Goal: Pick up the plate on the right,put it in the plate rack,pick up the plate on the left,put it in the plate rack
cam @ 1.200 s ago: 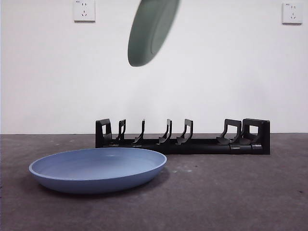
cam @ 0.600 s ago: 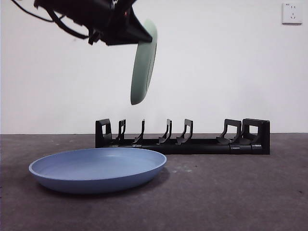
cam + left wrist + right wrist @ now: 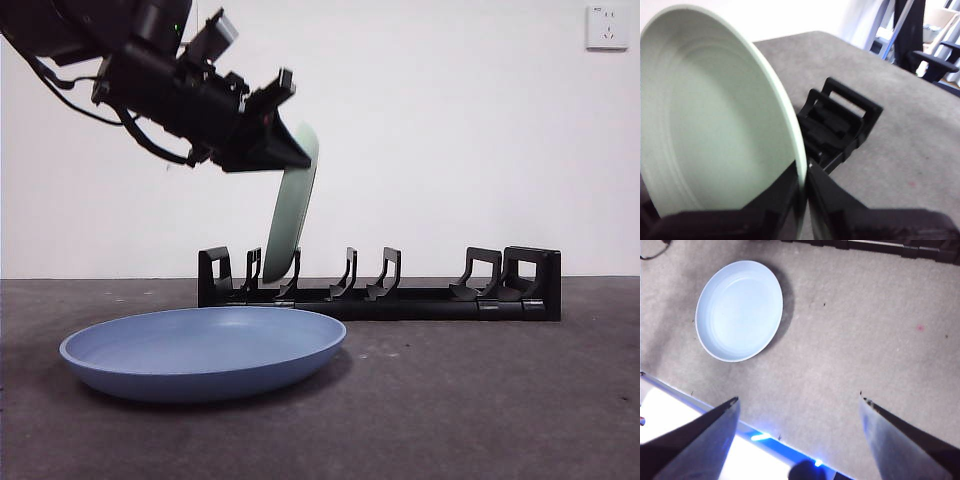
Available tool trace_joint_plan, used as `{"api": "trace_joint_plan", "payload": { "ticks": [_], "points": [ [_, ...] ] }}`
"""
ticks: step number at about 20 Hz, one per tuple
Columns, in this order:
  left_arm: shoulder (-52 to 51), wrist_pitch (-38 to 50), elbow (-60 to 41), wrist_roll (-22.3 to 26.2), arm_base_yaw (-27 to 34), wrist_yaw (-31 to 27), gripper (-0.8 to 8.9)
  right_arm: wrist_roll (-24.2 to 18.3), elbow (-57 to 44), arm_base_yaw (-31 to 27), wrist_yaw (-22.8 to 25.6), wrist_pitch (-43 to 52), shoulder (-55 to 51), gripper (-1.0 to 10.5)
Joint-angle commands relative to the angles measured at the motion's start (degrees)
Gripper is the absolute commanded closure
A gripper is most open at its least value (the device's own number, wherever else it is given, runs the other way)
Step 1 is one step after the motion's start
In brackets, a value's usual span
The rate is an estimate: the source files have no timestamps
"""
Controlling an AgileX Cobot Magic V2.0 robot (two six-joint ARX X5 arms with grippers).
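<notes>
My left gripper (image 3: 285,150) reaches in from the upper left, shut on the rim of a pale green plate (image 3: 290,215). The plate hangs almost on edge, its lower rim down among the left prongs of the black plate rack (image 3: 400,290); whether it touches the rack I cannot tell. The left wrist view shows the green plate (image 3: 710,115) pinched between the jaws, with the rack's end bracket (image 3: 840,125) just behind. A blue plate (image 3: 205,350) lies flat on the table in front of the rack. My right gripper (image 3: 797,407) hovers high and open, with the blue plate (image 3: 739,310) far below.
Grey table surface (image 3: 480,400) stretches around the rack and the blue plate. A white wall with a socket (image 3: 607,27) stands behind. In the right wrist view a bright table edge (image 3: 700,410) runs near the jaws.
The left arm has come down with the green plate, turning it from tilted to nearly on edge. Its lower rim has dropped from well above the rack to among the prongs.
</notes>
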Motion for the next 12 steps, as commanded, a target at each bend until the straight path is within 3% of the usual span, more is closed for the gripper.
{"api": "trace_joint_plan", "payload": {
  "ticks": [1, 6, 12],
  "points": [
    [1.8, 1.0, 0.2, -0.1, 0.2, -1.3, 8.22, -0.8, -1.5, 0.1, 0.0, 0.5, -0.2, 5.4],
    [2.0, -0.7, 0.2, 0.5, 0.2, -6.5, 8.22, -1.2, -1.8, 0.1, 0.0, 1.4, -0.2, 5.4],
    [2.0, -4.8, 0.2, 0.6, 0.1, -6.6, 8.12, -1.2, -1.8, 0.1, 0.0, 2.0, -0.2, 5.4]
  ]
}}
